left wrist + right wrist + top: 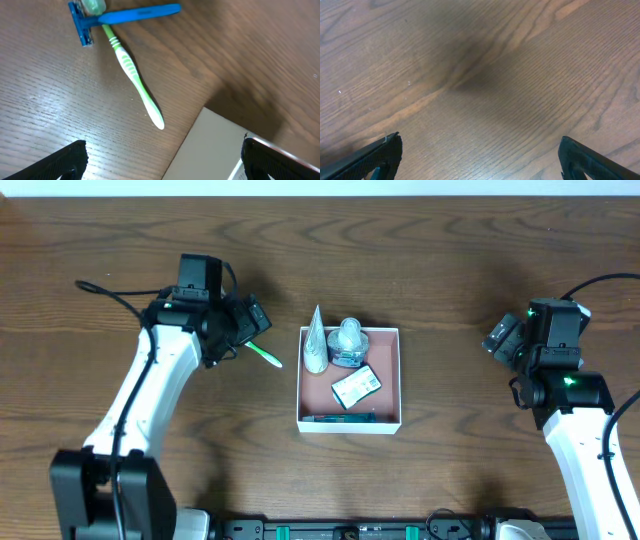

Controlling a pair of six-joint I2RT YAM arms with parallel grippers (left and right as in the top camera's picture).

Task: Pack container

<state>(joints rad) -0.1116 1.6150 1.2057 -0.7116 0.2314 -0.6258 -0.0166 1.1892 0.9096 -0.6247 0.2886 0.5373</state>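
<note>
The container stands at the table's middle, a square white-walled box with a pinkish floor. In it are a white cone-shaped tube leaning on the left wall, a round clear bottle, a green-and-white packet and a dark flat item. A green toothbrush lies on the wood left of the container. In the left wrist view the toothbrush lies under a blue razor, with the container's wall nearby. My left gripper is open and empty above them. My right gripper is open over bare wood.
The table is dark wood. My left arm reaches in from the front left, my right arm from the front right. The razor is hidden under my left gripper in the overhead view.
</note>
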